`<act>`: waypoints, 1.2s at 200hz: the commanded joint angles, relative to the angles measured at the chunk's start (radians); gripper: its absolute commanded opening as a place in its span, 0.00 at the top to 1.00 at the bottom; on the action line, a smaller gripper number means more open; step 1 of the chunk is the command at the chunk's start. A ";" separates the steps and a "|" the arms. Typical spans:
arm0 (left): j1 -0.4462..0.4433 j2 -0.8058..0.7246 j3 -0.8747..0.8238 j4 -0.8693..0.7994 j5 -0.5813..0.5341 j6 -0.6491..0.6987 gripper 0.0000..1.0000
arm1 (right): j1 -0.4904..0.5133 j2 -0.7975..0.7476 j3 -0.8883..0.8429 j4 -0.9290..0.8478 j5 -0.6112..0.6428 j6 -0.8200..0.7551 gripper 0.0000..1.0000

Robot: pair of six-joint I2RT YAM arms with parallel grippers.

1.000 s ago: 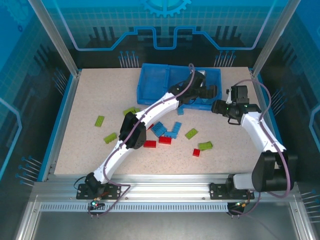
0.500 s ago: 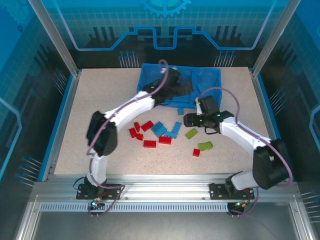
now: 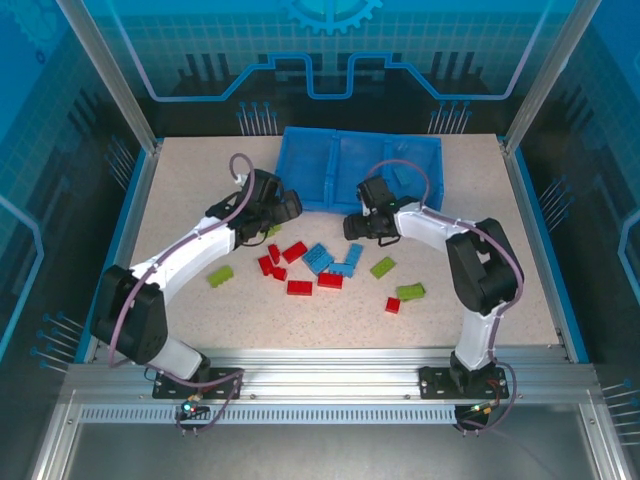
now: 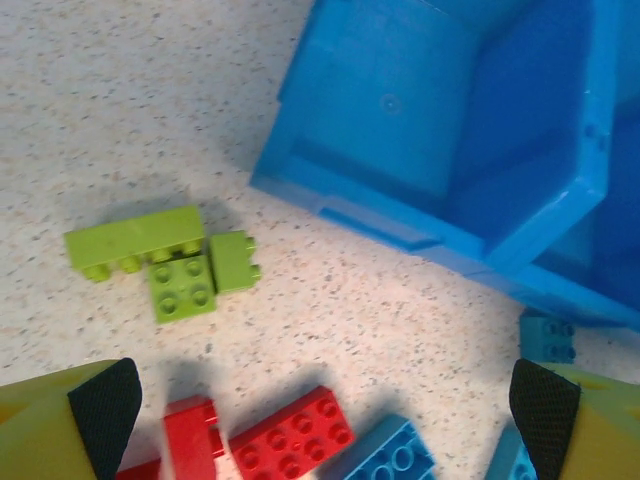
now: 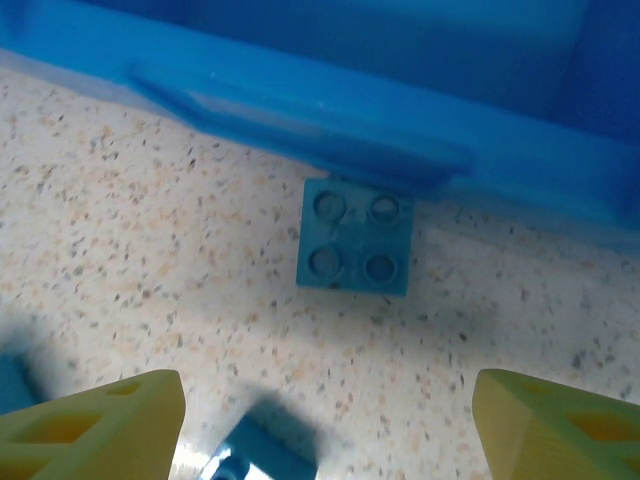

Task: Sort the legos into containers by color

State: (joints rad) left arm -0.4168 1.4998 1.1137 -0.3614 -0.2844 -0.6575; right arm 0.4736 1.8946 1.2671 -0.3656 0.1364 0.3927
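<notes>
At the far middle of the table (image 3: pixel 180 200) we see the blue tray (image 3: pixel 310 170), its compartments side by side. Just beside its near wall lies a blue square brick (image 5: pixel 357 237). The right gripper (image 5: pixel 330 420) hovers by that brick, fingers spread wide and clasping no brick. The left gripper (image 4: pixel 325 400), close to the tray's near left corner, also stands fully open, above three yellow-green bricks (image 4: pixel 183 288) that touch one another. Nearer to us, red bricks (image 3: pixel 275 262) and blue bricks (image 3: pixel 320 258) cluster mid-table. A lone yellow-green brick (image 3: pixel 220 275) lies to their left, a yellow-green pair (image 3: pixel 383 267) to their right, and a small red brick (image 3: pixel 393 305) near that pair.
</notes>
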 commanded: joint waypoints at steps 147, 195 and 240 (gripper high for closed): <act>0.060 -0.167 -0.188 -0.042 -0.041 -0.042 0.01 | 0.015 0.230 0.239 -0.147 0.105 -0.035 0.53; 0.060 -0.168 -0.207 -0.043 -0.038 -0.054 0.01 | 0.016 0.213 0.228 -0.148 0.104 -0.046 0.69; 0.060 -0.173 -0.224 -0.036 -0.036 -0.059 0.01 | 0.041 0.071 0.148 -0.164 0.078 -0.014 0.72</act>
State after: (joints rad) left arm -0.3672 1.3563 0.9077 -0.3901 -0.3031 -0.6998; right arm 0.4862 2.0777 1.4540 -0.4885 0.2276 0.3599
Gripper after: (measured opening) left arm 0.989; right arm 0.315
